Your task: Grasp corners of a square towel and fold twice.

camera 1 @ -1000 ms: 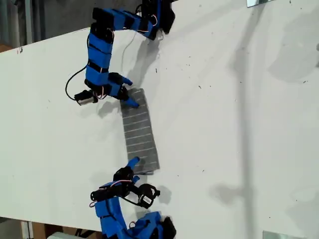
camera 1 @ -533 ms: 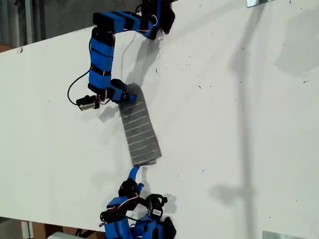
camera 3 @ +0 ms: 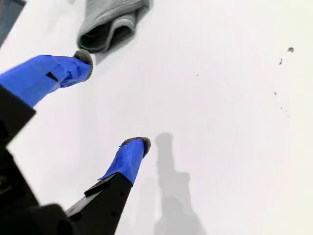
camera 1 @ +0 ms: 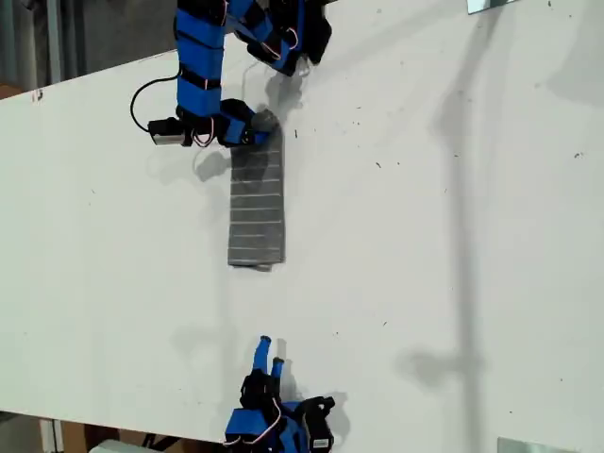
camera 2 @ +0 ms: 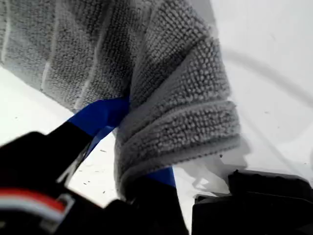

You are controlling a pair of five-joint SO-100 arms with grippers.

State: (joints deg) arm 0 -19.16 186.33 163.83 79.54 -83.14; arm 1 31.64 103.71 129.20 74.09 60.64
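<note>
towel (camera 1: 257, 209) first, since it is what i am folding: it lies on the white table (camera 1: 453, 236) as a long narrow grey strip with white stripes across it, running from the upper arm toward the middle of the exterior view. i judge it has been folded at least once, because a square cloth would not look this narrow, and the second wrist view shows its free end (camera 3: 111, 27) doubled, with layers curling over each other. i cannot count the layers for sure.

my first gripper (camera 1: 253, 127) sits at the strip's far end, near the top of the exterior view, and its jaws are clamped on a bunched corner (camera 2: 181, 117) of cloth; the first wrist view shows blue fingers (camera 2: 100, 115) pinching thick folds, lifted a little off the table.

my second gripper (camera 1: 267, 351) is low in the exterior view, well apart from the towel, with its jaws spread and nothing between them.

what seems left: the strip is not yet brought end to end into a small square, so the second fold looks unfinished, and the held end needs laying flat.
</note>
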